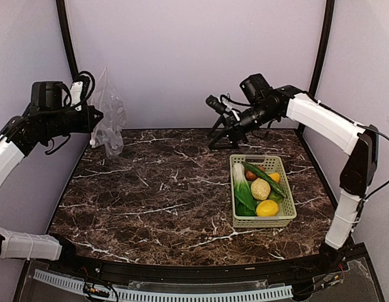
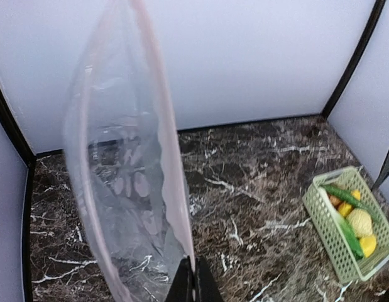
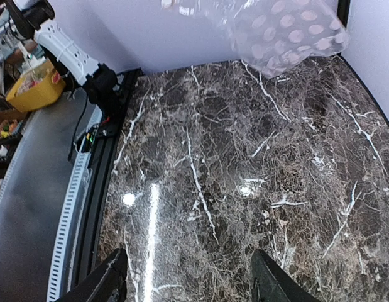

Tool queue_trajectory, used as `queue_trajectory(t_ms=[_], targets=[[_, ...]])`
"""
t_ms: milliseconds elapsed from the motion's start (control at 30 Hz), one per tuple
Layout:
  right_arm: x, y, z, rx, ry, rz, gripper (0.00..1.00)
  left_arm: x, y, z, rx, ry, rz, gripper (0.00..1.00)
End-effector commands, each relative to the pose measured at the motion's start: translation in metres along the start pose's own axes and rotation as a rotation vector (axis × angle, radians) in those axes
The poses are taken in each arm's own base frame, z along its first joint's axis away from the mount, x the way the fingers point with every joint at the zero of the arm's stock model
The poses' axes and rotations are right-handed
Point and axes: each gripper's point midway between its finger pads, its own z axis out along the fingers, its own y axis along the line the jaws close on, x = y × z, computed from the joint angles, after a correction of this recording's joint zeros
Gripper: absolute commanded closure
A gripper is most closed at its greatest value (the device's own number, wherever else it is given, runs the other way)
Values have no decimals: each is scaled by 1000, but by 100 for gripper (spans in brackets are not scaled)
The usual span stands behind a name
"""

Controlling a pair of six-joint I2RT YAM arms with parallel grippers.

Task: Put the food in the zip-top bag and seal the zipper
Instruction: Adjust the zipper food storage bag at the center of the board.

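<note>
My left hand (image 2: pixel 193 284) is pinched tight on the bag (image 2: pixel 131 189), fingertips closed on one strip of its rim. The hand is raised off the table (image 1: pixel 163 189), over its far left corner. From my fingers the zipper (image 2: pixel 173 182) runs straight away from me as a pale pinkish band. The other side of the rim bows out to the left, so the mouth looks open. The dotted body of the bag sags below the hand, and from above its lowest fold seems to reach about down to the table; I cannot tell whether it touches.

My right hand (image 1: pixel 222 139) is spread fairly wide and holds nothing. Both fingers (image 3: pixel 106 280) stand apart with only bare marble between them. It hangs in the air over the far side of the table, pointing toward the left hand, and the bag shows well ahead of it, across the table.

The food is all in the basket (image 1: pixel 288 217), which sits on the table below the right hand, nearer my base and a little to the right. Inside it lie the bok choy (image 1: pixel 242 189), the long green vegetable (image 1: pixel 264 177), the tan lump (image 1: pixel 261 188), the lemon (image 1: pixel 267 208) and the orange fruit (image 1: pixel 275 177). Neither hand touches the basket. It is well apart from the left hand and the bag.
</note>
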Motion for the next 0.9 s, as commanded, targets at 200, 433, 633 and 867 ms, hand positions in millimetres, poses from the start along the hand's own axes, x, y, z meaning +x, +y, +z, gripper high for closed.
queue_trajectory(t_ms=[200, 433, 633, 867], targets=[[-85, -47, -133, 179, -320, 266, 12, 171, -78, 54, 81, 542, 400, 99], [-153, -40, -263, 446, -595, 328, 1, 228, -137, 71, 209, 704, 483, 94], [-166, -24, -329, 342, -749, 426, 1, 215, -181, 75, 247, 658, 495, 51], [-171, 0, -348, 344, -782, 424, 1, 201, -184, 83, 190, 586, 410, 43]])
